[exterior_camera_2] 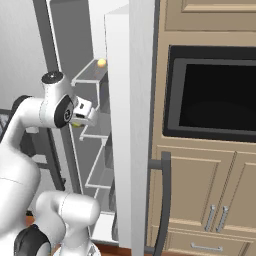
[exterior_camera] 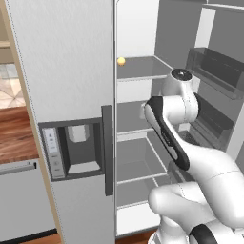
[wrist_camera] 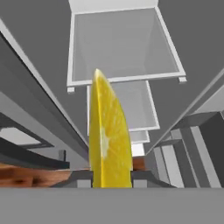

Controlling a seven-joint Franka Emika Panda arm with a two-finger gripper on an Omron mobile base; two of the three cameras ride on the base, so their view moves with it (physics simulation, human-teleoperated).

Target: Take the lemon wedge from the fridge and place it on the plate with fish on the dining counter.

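The lemon wedge [wrist_camera: 109, 140], deep yellow, stands upright between the two dark fingertips [wrist_camera: 81, 178] of my gripper [wrist_camera: 111, 179], which is shut on it. The gripper [exterior_camera_2: 89, 116] sits in front of the fridge [exterior_camera: 66, 57] at middle-shelf height, before the compartment whose right door stands open. A sliver of the yellow wedge [exterior_camera_2: 75, 124] shows under the hand. In the left base view my own forearm hides the hand. The fridge's left door with the dispenser recess [exterior_camera: 78, 147] is closed. The plate with fish is out of view.
A round yellow fruit [exterior_camera: 121, 61] lies on the upper shelf [exterior_camera_2: 101, 63]. Glass shelves [exterior_camera: 138, 164] and door bins [exterior_camera: 214, 66] crowd around the arm. A black wall oven [exterior_camera_2: 215, 90] and beige cabinets stand to the right. A reddish-brown wood-grain top [exterior_camera: 14, 136] lies left of the fridge.
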